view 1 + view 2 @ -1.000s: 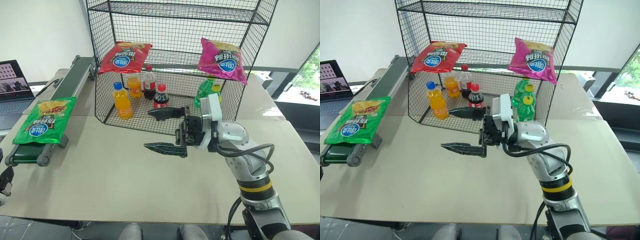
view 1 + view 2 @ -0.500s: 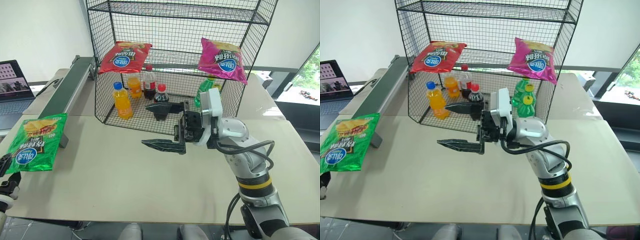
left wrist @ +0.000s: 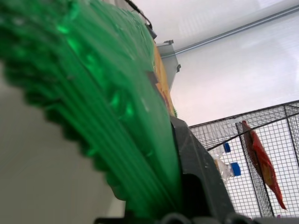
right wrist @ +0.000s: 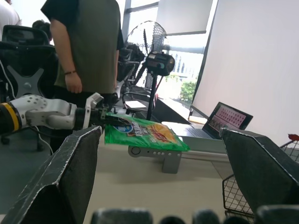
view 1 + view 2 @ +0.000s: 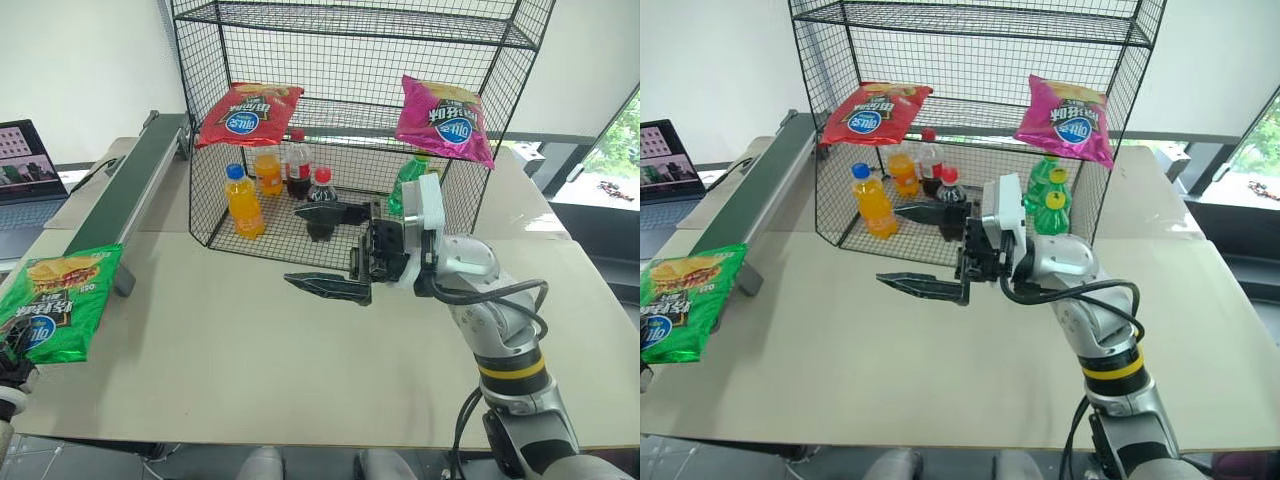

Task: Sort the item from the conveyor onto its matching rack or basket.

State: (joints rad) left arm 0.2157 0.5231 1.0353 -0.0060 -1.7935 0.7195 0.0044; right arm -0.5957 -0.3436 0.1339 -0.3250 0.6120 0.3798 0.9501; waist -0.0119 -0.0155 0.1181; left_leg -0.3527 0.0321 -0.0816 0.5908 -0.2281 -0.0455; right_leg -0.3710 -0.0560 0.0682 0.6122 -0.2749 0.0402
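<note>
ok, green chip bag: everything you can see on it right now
The green chip bag is glossy, crinkled film with a blue oval logo and yellow chips pictured on its face. It is off the conveyor, held face-up over the table's left part, near the belt's near end. The left gripper is shut on one end of it; the right wrist view shows it held out roughly level, sagging slightly. Nothing else appears to touch it. It looks intact and unopened.
</note>
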